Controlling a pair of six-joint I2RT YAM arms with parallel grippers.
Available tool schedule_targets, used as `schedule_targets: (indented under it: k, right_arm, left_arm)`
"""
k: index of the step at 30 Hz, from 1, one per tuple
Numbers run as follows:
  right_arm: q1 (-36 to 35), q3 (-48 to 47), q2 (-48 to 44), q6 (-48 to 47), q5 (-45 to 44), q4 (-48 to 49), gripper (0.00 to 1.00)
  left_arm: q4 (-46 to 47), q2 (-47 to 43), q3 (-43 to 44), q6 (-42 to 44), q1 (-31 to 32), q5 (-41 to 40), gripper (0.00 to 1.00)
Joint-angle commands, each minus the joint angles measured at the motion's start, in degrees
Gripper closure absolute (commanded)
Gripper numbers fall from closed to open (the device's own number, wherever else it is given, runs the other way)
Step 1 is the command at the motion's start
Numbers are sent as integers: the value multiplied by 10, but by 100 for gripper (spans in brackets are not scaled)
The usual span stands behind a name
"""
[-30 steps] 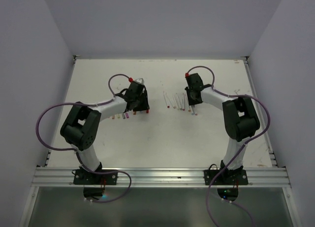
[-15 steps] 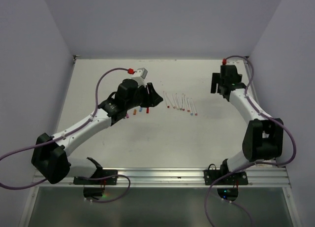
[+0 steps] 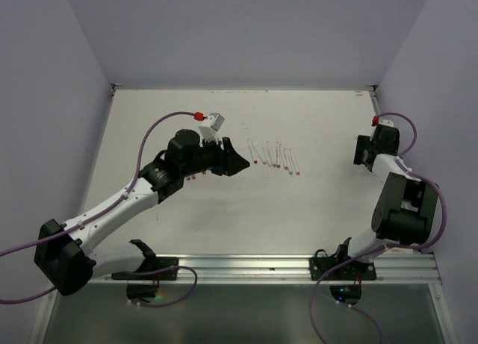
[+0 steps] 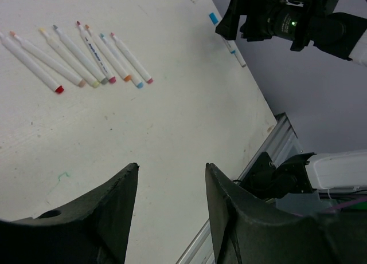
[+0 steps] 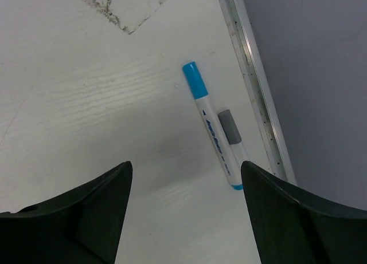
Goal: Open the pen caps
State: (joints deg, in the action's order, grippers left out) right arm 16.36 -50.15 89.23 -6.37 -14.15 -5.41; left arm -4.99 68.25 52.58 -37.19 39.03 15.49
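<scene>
- Pens (image 4: 86,52) lie side by side in a slanted row on the desk (image 3: 299,210), thin white barrels with small coloured ends.
- Left jaws stand apart with nothing between them. They hover above bare desk, and the row lies well ahead of them, off to their left in the left wrist view.
- From above, the row (image 3: 272,156) sits just beyond the tip of the left arm (image 3: 187,161), not touching it.
- Right jaws are spread wide near the desk's right edge, also with nothing between them.
- A blue-capped pen (image 5: 217,138) lies ahead of that gap, nearer the right finger, its blue cap (image 5: 195,81) on and pointing away.
- A grey cap (image 5: 229,126) on a second barrel rests against the blue-capped pen's far side, next to the metal rail (image 5: 252,75).
- Neither pair of jaws touches a pen or a cap.
</scene>
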Motion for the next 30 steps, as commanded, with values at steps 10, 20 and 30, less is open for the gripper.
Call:
schedule_targets:
  k: [10, 20, 30]
  right_arm:
    - [67, -53, 82, -69, 121, 60, 31]
    - [87, -97, 139, -103, 164, 63, 37]
    - [90, -172, 212, -121, 191, 13, 41]
  left_arm:
    - [11, -25, -27, 26, -2, 73, 46]
    - [19, -2, -38, 31, -1, 74, 46]
    - [25, 12, -35, 26, -2, 82, 46]
